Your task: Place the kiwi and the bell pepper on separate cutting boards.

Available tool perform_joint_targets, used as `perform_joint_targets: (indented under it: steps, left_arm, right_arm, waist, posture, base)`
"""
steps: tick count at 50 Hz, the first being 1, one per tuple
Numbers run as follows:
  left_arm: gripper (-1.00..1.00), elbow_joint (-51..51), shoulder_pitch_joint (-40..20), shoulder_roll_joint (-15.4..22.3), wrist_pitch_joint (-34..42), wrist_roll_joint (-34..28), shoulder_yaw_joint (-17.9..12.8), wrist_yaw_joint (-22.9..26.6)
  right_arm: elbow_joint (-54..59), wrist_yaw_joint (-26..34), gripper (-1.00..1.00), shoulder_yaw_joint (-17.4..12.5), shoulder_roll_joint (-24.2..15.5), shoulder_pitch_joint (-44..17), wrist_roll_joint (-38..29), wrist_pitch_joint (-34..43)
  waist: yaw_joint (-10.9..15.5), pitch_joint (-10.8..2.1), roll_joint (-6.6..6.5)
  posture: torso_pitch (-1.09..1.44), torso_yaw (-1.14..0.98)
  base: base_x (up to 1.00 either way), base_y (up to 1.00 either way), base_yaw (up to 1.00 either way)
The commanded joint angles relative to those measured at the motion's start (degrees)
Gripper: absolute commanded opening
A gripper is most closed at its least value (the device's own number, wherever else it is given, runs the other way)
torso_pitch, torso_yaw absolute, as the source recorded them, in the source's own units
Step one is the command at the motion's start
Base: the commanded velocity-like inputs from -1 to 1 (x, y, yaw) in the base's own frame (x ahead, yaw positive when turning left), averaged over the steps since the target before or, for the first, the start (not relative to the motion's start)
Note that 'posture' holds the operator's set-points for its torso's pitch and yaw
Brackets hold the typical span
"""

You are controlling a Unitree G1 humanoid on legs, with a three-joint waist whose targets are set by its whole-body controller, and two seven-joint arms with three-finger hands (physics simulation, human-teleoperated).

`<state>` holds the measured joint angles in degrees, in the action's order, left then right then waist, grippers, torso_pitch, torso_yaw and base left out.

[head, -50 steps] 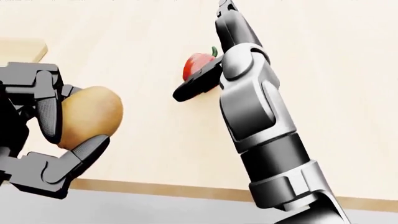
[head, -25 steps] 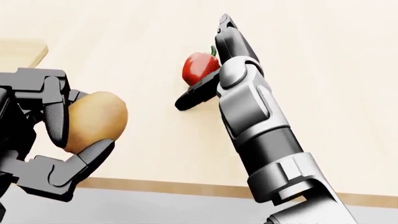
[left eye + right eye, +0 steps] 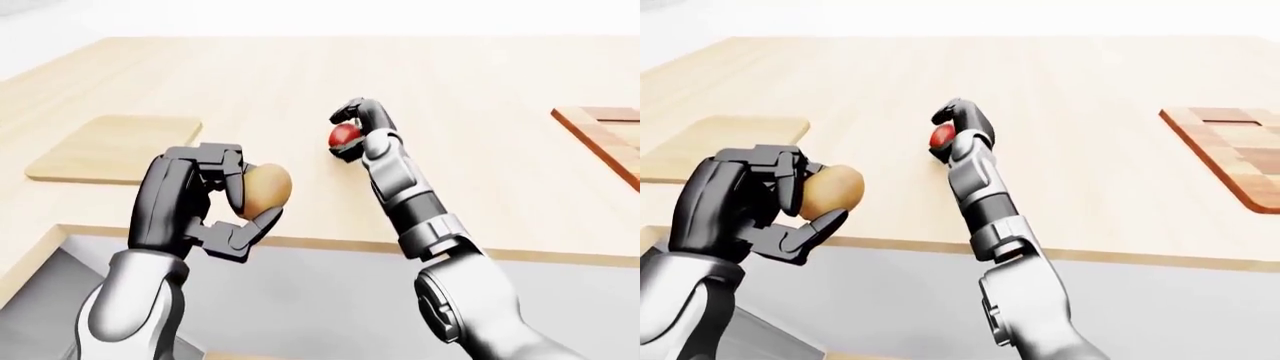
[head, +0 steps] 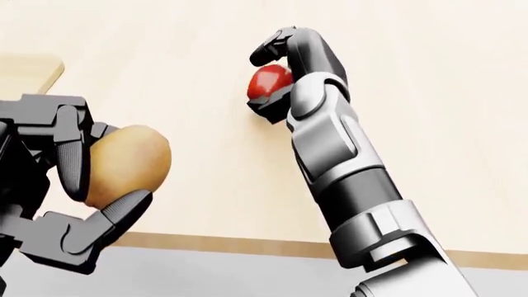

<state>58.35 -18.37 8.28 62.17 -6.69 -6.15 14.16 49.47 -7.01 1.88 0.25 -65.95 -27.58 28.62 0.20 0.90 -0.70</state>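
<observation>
Fingers of the right hand [image 4: 270,77] have just curled over the pepper [image 4: 269,82]: half a second back they stood open beside it with one digit lying flat on the counter [image 3: 480,97], and the green stem still showed; now a dark finger arches over the top and another cups it from below, so the red fruit looks pinched between them. I would call that a grasp closing, though whether the pepper has left the wood I cannot tell. It sits out in the middle of the counter, well apart from either board. The left hand [image 3: 210,202] is as it was, wrapped narrow around the kiwi [image 3: 266,187], held up off the near counter edge with thumb under and fingers across the top. That means both fruits are now in hand, or nearly, and what remains is the carrying and setting down. The pale board [image 3: 115,146] lies at the left of the left-eye view, near the kiwi hand, a short reach up and left; the checkered board [image 3: 1230,154] lies at the right edge of the right-eye view, well away from the pepper, so the right arm has the longer sweep. Nothing stands on the counter between either fruit and its board. The one risk I see is the pepper's round, slick skin slipping from a shallow fingertip pinch on lifting.
</observation>
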Motion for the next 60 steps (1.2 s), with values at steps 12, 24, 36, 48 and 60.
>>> perform_joint_targets:
  steps: [12, 24, 36, 48, 60]
  left_arm:
    - [-1.0, 1.64, -0.85, 0.65, -1.73, 0.6, -0.73, -0.76]
    - [-1.0, 1.64, -10.4, 3.68, 5.95, 0.57, -1.99, -0.95]
    - [-1.0, -3.15, -22.11, 7.82, 11.64, 0.41, -2.21, -2.15]
    - [-1.0, -5.87, -22.72, 8.69, 9.68, 0.26, -2.18, -2.78]
    - [-1.0, -5.11, -21.43, 8.02, 9.22, -0.08, -1.58, -2.73]
  right_arm:
    - [-11.36, 4.54, -0.97, 0.41, -1.03, 1.23, -3.6, 3.11]
    - [-41.09, 15.96, -1.0, -2.64, -5.77, 7.65, -1.65, 15.56]
    - [-63.46, 21.62, -1.0, -4.46, -9.78, 11.4, 0.88, 28.41]
    - [-68.65, 21.61, -1.0, -3.87, -10.14, 12.64, 2.05, 31.41]
    - [-69.01, 20.75, -1.0, -3.73, -9.67, 12.93, 2.99, 31.39]
  waist:
    - [0.23, -1.27, -0.05]
    - [0.46, -0.5, 0.44]
    - [-0.02, -0.68, 0.15]
    - [-0.38, 0.45, 1.8]
    - [-0.93, 0.19, -1.93]
  posture:
    - [0.0, 0.0]
    - [0.0, 0.0]
    - [0.0, 0.0]
    - [0.0, 0.0]
    - [0.0, 0.0]
  base:
    - [0.0, 0.0, 0.0]
    - [0.0, 0.0, 0.0]
    - [-0.01, 0.0, 0.0]
    - [-0.04, 0.36, 0.0]
    - [0.0, 0.48, 0.0]
